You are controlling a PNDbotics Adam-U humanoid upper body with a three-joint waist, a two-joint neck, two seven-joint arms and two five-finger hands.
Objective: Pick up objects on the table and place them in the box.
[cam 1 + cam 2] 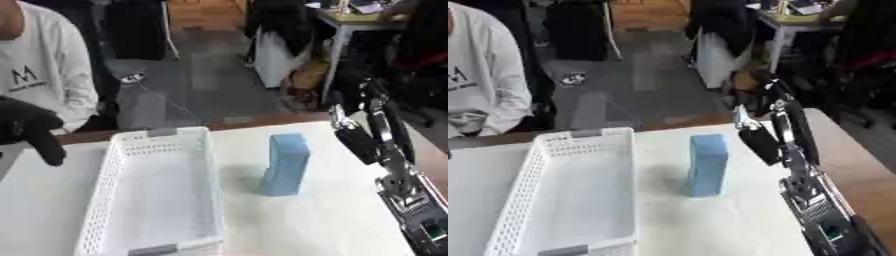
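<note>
Black right hand (773,131) with long slim fingers edged in silver, set on a silver metal wrist block showing small screws and a dark panel with a green spot. Left hand (31,131) all black, rounded and bulky, with thick matte fingers, without visible markings.

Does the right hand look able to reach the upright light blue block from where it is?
Probably yes. The right hand, fingers straight, is raised just right of the upright light blue block, with only bare white table between them; the white slotted plastic basket sits on the block's far side.
</note>
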